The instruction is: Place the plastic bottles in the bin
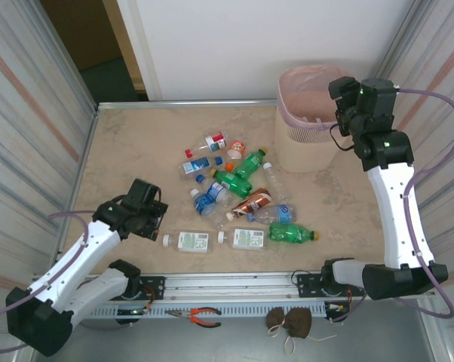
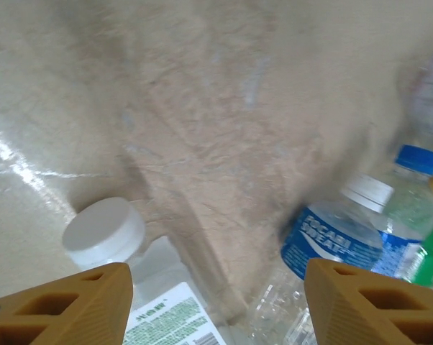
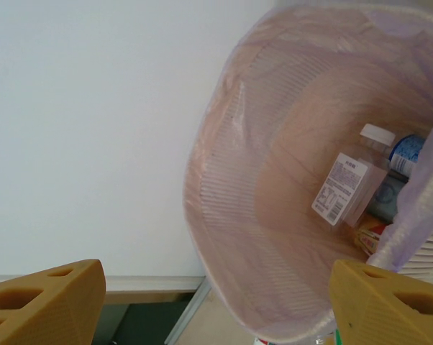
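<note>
The tabletop [image 1: 129,143] is a smooth beige slab with faint marble veining, glossy enough to catch streaks of light. The plastic bottles [image 1: 234,188] lie on their sides in a loose scatter at its middle. Some are thin crinkled clear plastic and a few are translucent green, with wrap-around labels in blue, green, red and brown and small round caps. Two white-labelled bottles [image 1: 191,241] lie end to end nearest the arms, with a green bottle [image 1: 291,234] just beside them on the right.

The left pincer [image 2: 216,302] hangs low over the near-left edge of the scatter. Its ridged mustard-coloured fingers [image 2: 58,305] are well apart with nothing between them. Below it, a white cap [image 2: 105,231] with a finely ribbed edge tops a clear bottle. To the right lies a Pocari Sweat bottle [image 2: 331,244] with a blue label, and past it a blue cap [image 2: 419,159].

The bin [image 1: 302,147] stands at the far right of the tabletop. It is a tall beige plastic tub with a slotted upper band, and a thin translucent pink liner [image 3: 224,165] is folded over its rim. The right pincer [image 3: 216,302] is poised above its mouth, fingers spread wide and empty. The inside wall is finely ribbed. At the bottom lie a clear square-shouldered bottle [image 3: 349,190] with a white cap and a white printed label, a blue-labelled bottle [image 3: 407,151] beside it, and something yellow and red, partly hidden.
</note>
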You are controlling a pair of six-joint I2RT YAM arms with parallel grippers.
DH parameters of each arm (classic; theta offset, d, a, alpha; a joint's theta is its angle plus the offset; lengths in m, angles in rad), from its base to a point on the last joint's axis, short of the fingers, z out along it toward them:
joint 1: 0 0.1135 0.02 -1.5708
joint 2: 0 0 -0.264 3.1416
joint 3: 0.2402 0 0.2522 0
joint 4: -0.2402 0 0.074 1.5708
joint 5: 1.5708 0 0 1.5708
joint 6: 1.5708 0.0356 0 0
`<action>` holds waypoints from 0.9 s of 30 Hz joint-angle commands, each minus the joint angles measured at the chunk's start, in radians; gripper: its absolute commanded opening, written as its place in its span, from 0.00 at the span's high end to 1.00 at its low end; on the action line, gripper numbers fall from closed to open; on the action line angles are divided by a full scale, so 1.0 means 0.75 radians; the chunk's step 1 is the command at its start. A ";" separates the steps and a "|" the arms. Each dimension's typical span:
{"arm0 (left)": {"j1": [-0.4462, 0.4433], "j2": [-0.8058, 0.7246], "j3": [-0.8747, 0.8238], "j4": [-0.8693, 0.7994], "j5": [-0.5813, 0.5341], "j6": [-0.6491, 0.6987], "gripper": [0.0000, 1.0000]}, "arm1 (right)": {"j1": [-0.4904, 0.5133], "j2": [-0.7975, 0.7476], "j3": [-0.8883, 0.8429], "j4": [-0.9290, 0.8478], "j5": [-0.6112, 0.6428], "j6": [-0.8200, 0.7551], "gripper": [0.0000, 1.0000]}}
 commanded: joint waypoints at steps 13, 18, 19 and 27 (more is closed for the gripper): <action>0.081 0.008 -0.348 0.245 0.294 -0.301 0.22 | 0.002 -0.067 -0.038 -0.004 0.054 -0.037 0.21; 0.117 0.055 -0.389 0.346 0.319 -0.300 0.25 | 0.007 -0.078 -0.038 -0.002 0.059 -0.041 0.22; 0.127 0.062 -0.388 0.348 0.319 -0.291 0.26 | 0.007 -0.081 -0.038 -0.002 0.063 -0.044 0.22; 0.218 0.119 -0.379 0.358 0.361 -0.200 0.34 | 0.007 -0.109 -0.045 -0.013 0.094 -0.052 0.22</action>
